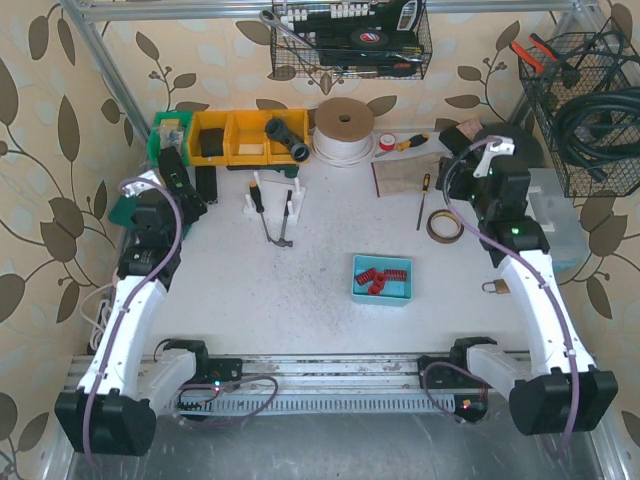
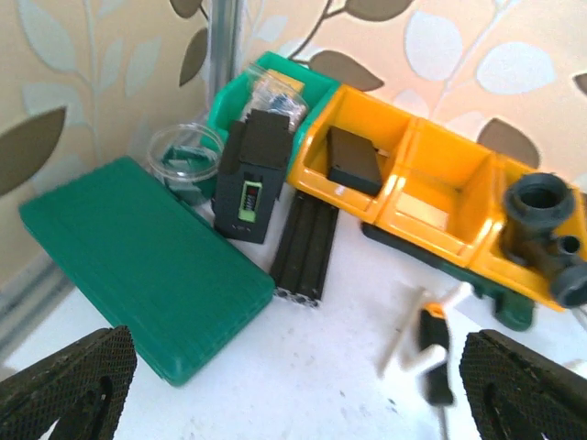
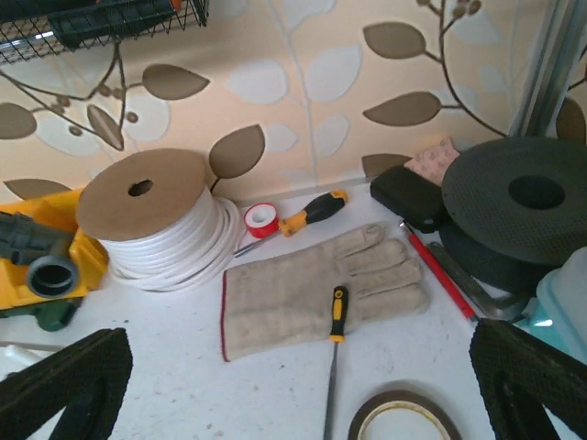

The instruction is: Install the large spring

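L arm (image 1: 128,310) goes up from its near-left base, elbow bent, wrist fwd toward far-left. L gripper (image 1: 178,172) jaws spread wide, nothing between them; its fingers (image 2: 64,390) sit at both bottom corners of the L wrist view. R arm (image 1: 535,290) mirrors it on the right side, wrist at far-right. R gripper (image 1: 462,160) also wide apart, empty.

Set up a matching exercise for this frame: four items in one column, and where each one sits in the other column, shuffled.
Items:
1. pipe fitting
2. red parts
3. yellow-and-black screwdriver
4. green case

Places:
A. handle resting on the glove
B. lying flat at the far left
C. in the blue tray
D. in a yellow bin

Pairs: 1-D, 2-C, 3-A, 4-B.
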Controlling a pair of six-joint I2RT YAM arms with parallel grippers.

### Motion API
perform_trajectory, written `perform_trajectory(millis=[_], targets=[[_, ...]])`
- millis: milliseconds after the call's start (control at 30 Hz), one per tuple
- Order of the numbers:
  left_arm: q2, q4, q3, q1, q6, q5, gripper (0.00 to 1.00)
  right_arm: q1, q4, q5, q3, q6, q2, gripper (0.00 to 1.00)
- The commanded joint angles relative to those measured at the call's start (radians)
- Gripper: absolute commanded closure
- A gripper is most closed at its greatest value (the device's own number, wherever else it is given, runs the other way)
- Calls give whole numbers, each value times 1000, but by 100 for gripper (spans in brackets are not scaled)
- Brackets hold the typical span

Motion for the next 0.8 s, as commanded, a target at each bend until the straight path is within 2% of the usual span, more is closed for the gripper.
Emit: perform_trajectory(millis=[0,167,233,333,467,600,700,767], targets=[[-61,-186,43,10,-149,125,2,-9,-380,-44,91,157,67,0],[-73,-202,23,10,-123,271,1,-55,-235,-200,-61,183,1,0],[-69,-184,11,10,-101,342,2,-54,-246,-230,-46,177,2,4],[-44,-171,3,10,-96,426,8,-34,-286,-240,-19,187,26,9],[24,-160,-5,9,-96,484,14,117,-288,-147,-36,162,31,10],[109,-153,-7,-15,-78,476,21,292,-259,-9,-52,131,31,10],[191,-154,17,-76,-50,435,28,445,-241,144,-58,83,54,8],[263,-179,56,-143,-18,368,31,507,-226,193,-59,49,82,9]])
